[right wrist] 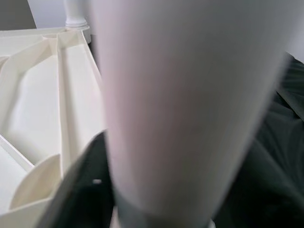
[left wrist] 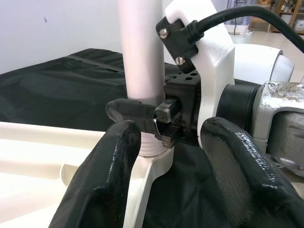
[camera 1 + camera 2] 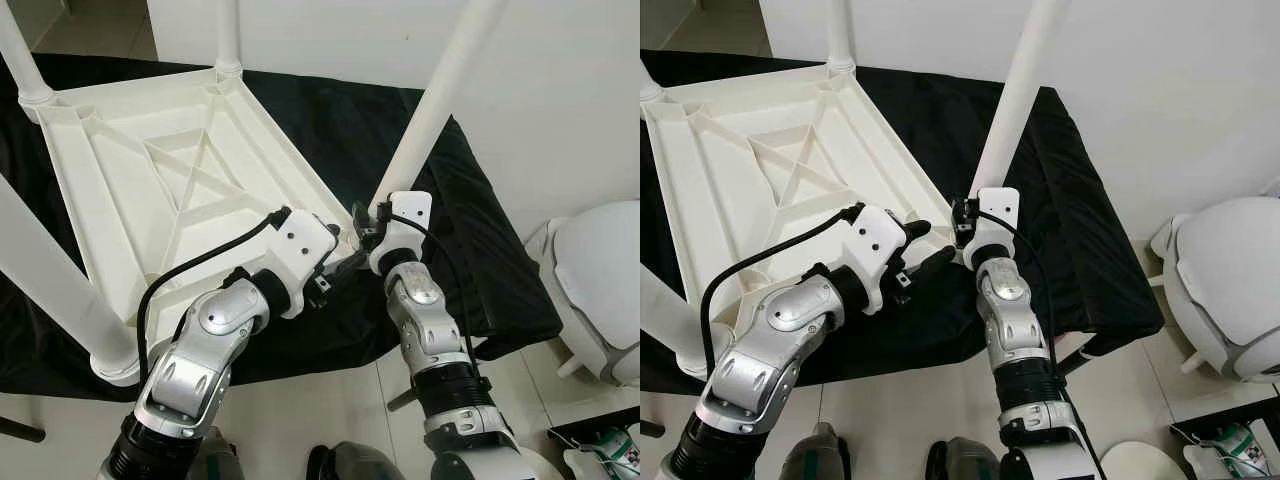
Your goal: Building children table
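1. Children's table top (image 3: 170, 190) lay upside down, ribs up, on a black cloth (image 3: 470, 230) spread over a low surface whose nature could not be made out; three white legs already stood in its corner sockets, and all places below are given relative to this top
2. At the top's corner nearest the robot on its right side, the fourth leg (image 3: 435, 100) stood upright in its socket, like the others
3. Right end effector (image 3: 372, 222) was closed around this leg just above the socket; the left wrist view showed one black finger (image 2: 128, 110) wrapped against the leg's base
4. Left end effector (image 3: 340, 268) hovered just outside the same corner, its two fingers spread wide and holding nothing, pointed at the socket (image 2: 152, 156)
5. Step in hand, as I judged it: seating the last leg into its corner
6. Next move likely called for opening the right end effector and backing it off from the leg, while the left end effector braced the top's rim so the corner would not slide on the cloth
7. Beyond the cloth's edge on the robot's right stood a white rounded object (image 3: 600, 290) on the floor
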Robot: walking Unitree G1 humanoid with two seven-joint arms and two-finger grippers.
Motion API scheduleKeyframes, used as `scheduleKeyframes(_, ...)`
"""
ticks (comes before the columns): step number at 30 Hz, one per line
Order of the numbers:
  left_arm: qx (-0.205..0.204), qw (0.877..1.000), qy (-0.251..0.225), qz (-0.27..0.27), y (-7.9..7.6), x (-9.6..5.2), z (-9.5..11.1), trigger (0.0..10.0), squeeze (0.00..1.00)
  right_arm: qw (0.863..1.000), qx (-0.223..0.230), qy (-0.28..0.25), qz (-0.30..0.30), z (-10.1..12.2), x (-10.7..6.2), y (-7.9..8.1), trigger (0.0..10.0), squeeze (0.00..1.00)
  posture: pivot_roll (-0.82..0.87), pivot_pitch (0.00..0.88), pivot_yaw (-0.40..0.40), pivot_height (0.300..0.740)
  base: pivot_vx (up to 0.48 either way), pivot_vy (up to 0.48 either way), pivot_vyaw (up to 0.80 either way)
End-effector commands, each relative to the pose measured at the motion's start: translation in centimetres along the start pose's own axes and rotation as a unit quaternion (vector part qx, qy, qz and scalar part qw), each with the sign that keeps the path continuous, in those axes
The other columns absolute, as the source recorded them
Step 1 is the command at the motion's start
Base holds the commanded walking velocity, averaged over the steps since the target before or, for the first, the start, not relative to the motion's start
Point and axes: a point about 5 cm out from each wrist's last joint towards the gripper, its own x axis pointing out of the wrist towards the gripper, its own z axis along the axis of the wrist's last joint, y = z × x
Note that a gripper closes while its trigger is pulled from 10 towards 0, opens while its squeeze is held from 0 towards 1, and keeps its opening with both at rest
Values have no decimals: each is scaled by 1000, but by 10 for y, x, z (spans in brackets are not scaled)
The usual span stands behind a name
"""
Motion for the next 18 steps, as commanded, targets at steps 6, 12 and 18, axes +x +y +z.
scheduleKeyframes(6,-7,1000,-2,10,-4,1,-2,10000,0,999,19,2,42,1,-2,-9,10000,1000,-2,0,-118,740,0,0,0)
scheduleKeyframes(12,-8,1000,-1,10,-5,0,-1,10000,0,991,-14,15,133,0,2,-23,10000,0,1,0,-118,740,0,0,0)
scheduleKeyframes(18,-7,1000,0,11,-4,-1,-1,10000,0,979,-52,20,195,1,8,-39,10000,0,4,1,-116,740,0,0,0)
